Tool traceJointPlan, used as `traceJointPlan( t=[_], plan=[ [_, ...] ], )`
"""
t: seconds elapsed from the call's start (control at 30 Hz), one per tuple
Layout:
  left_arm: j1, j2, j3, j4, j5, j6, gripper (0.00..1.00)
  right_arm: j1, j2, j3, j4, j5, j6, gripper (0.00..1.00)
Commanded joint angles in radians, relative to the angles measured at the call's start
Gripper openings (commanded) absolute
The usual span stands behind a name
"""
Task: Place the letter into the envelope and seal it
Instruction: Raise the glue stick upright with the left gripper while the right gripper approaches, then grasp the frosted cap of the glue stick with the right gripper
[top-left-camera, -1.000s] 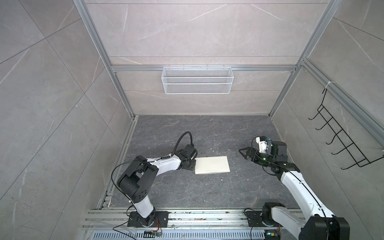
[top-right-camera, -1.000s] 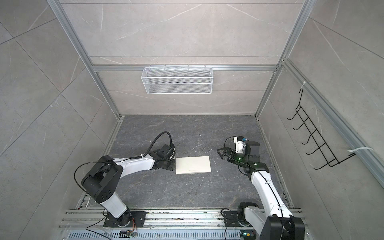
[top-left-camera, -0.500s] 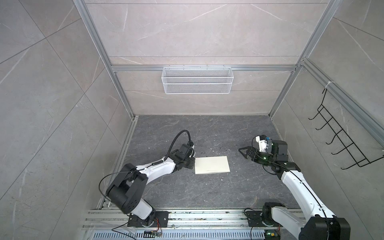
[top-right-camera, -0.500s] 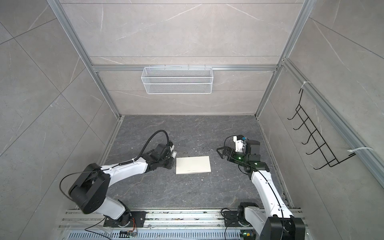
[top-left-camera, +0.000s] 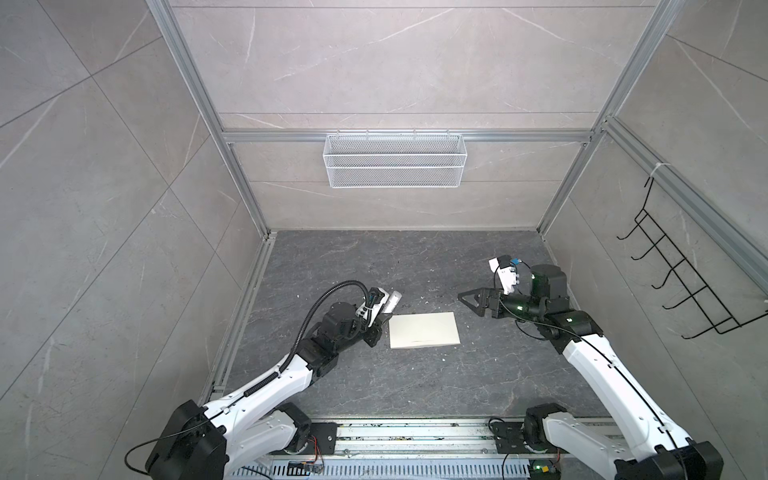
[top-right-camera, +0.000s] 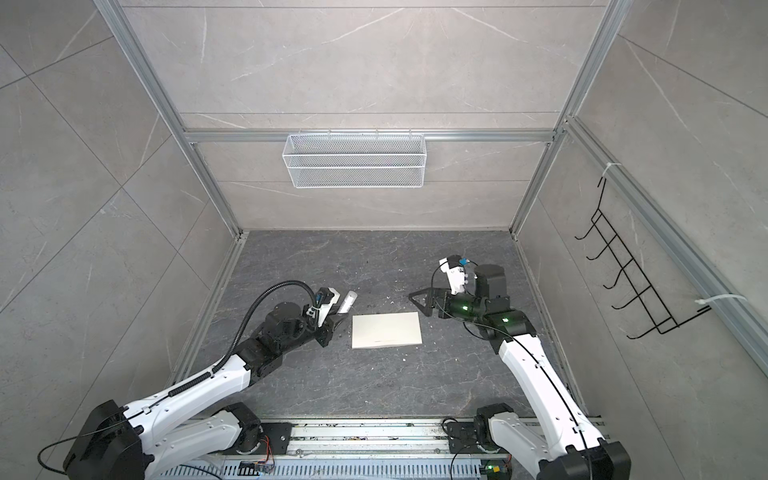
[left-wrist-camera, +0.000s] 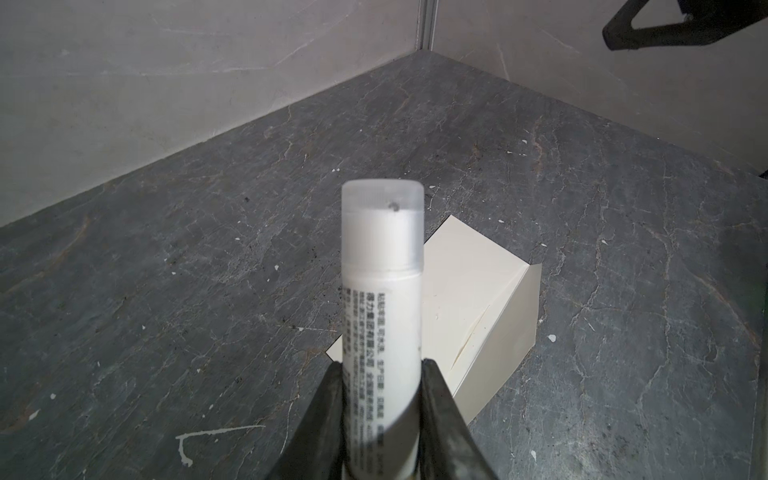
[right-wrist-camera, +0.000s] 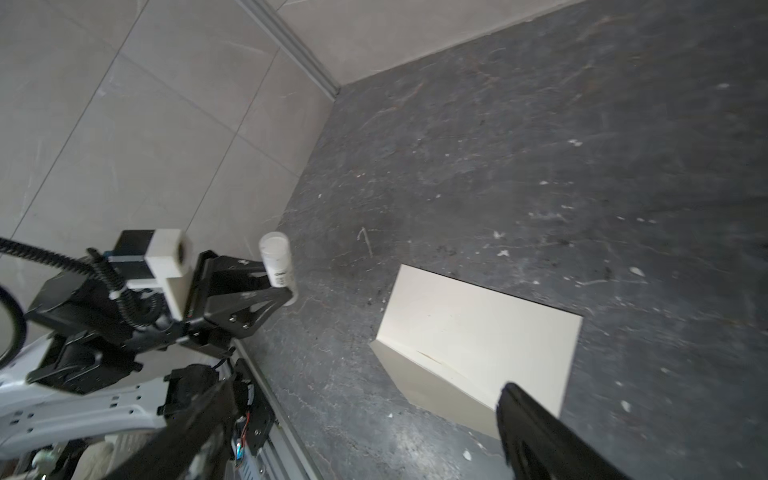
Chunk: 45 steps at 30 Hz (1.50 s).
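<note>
The envelope (top-left-camera: 424, 336) lies flat on the dark grey surface (top-left-camera: 365, 266), about in the middle, between the two arms. In the right wrist view a folded part along one long edge of the envelope (right-wrist-camera: 478, 332) is seen a little lifted and in shade. This is judged to be the flap, folded over but not yet pressed down. The letter is not seen in any view. It is probably already inside, but this cannot be confirmed.

Just beside the left short edge of the envelope, a small white tube (left-wrist-camera: 380, 299) with a pale cap is gripped by the left fingers (left-wrist-camera: 324, 415), which are closed on its lower body. The capped end points away from the wrist and up from the surface. It is thought to be a glue stick, held ready near the flap for the sealing step. The cap is on, so nothing can be applied yet.

The right fingers (right-wrist-camera: 536, 432) are spread wide and hold nothing. They are kept above the surface near the far right corner of the envelope, perhaps to take off the cap or to hold the paper down.
</note>
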Motion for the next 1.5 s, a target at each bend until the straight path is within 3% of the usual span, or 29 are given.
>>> traceJointPlan(
  t=[0.0,0.37,0.53,0.8,1.07,1.47],
  plan=[
    [-0.004,-0.018,-0.033,0.179,0.051,0.085,0.0,0.104,0.036,0.071,-0.083,0.092,-0.056,0.99],
    [-0.022,-0.014,-0.109,0.312,0.164,0.192,0.0,0.345,0.214,0.192,-0.066,0.217,-0.056,0.93],
    [-0.033,-0.015,-0.124,0.314,0.199,0.241,0.0,0.408,0.282,0.231,-0.036,0.247,-0.048,0.86],
    [-0.039,-0.017,-0.13,0.316,0.218,0.263,0.0,0.443,0.339,0.263,-0.02,0.241,-0.033,0.64],
    [-0.04,-0.021,-0.13,0.316,0.217,0.263,0.0,0.459,0.373,0.265,-0.016,0.232,-0.026,0.51],
    [-0.041,-0.016,-0.133,0.311,0.212,0.262,0.0,0.473,0.398,0.274,0.0,0.219,-0.021,0.18]
  ],
)
